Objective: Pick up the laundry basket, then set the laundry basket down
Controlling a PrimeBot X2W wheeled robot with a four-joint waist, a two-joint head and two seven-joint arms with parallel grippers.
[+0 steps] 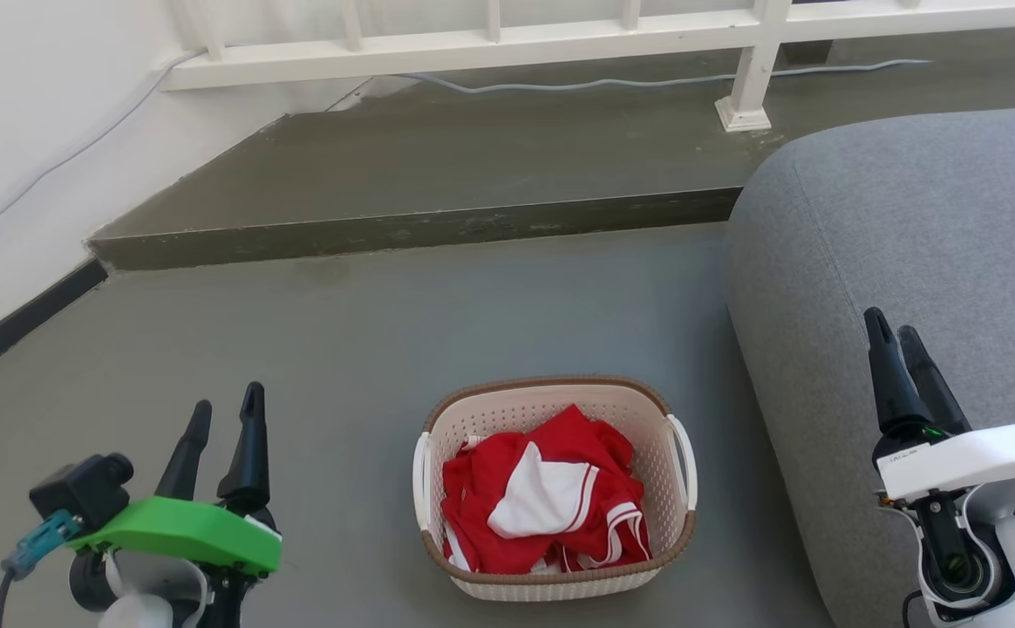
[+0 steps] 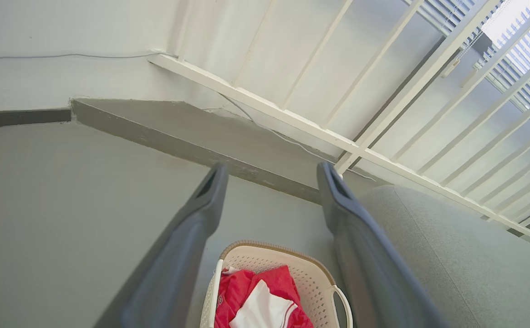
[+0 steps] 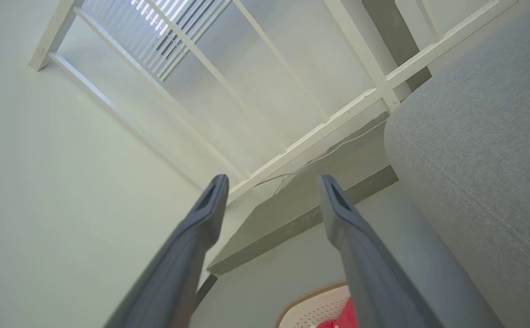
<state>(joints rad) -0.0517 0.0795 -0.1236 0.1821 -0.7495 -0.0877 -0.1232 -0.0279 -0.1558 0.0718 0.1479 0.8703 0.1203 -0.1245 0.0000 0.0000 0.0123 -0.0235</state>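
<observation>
The laundry basket [image 1: 507,410] stands on the grey floor near the bottom middle of the head view, cream-white and perforated with a brown rim and white loop handles on both sides. Red and white clothes [image 1: 542,497] fill it. My left gripper [image 1: 227,406] hangs open well to its left, apart from it. My right gripper [image 1: 893,327] is open to its right, over the sofa. In the left wrist view the basket [image 2: 313,280] shows between the open fingers [image 2: 203,200], low in that view. A corner of the basket [image 3: 310,307] shows at the right wrist view's bottom edge.
A grey sofa [image 1: 917,253] stands close to the basket's right side. A raised dark step [image 1: 438,174] runs across the back, with a white railing [image 1: 490,44] and a cable [image 1: 647,83] behind it. A white wall [image 1: 28,131] bounds the left.
</observation>
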